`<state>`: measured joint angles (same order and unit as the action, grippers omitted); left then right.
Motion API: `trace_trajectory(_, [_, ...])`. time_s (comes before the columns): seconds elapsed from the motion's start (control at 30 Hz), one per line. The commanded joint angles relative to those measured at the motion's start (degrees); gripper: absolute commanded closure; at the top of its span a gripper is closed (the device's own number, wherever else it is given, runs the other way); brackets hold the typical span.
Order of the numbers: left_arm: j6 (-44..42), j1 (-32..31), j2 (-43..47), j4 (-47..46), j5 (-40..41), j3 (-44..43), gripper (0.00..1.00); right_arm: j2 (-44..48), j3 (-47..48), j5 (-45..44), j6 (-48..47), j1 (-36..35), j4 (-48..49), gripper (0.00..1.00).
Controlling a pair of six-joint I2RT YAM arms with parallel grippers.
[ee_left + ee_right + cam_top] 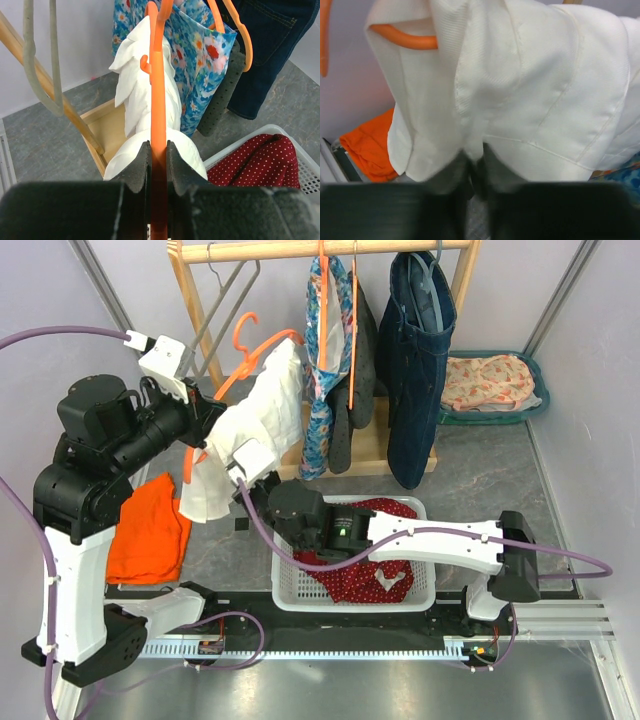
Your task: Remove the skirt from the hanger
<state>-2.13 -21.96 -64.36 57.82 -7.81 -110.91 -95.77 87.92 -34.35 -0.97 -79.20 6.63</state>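
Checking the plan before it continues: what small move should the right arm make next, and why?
Probably draw the right tool down and away, sliding the white skirt off: it pinches the skirt's edge while the left tool clamps the orange hanger threaded through it.

The left gripper [158, 150] clamps its 2 fingers on the orange hanger [158, 90], arm raised. The right gripper [476, 157], just below that hanger, pinches the white skirt [530, 100], arm stretched low.
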Motion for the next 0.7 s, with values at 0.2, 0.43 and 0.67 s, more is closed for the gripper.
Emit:
trace_trajectory(0.2, [-0.86, -0.11, 2.48, -5.35, 1.92, 2.01, 0.98, 13.49, 5.15, -6.60, -7.62, -0.25, -2.41, 1.00])
trace_trajectory(0.43, [-1.82, -0.11, 2.83, -6.93, 4.47, 5.08, 0.98, 25.69, 12.80, -6.96, -13.79, -9.65, -2.07, 1.00])
trace_trajectory(0.67, [-2.53, -0.11, 2.57, -9.04, 6.49, 7.29, 0.98, 35.99, 11.49, 2.87, -5.99, -14.14, -5.48, 1.00])
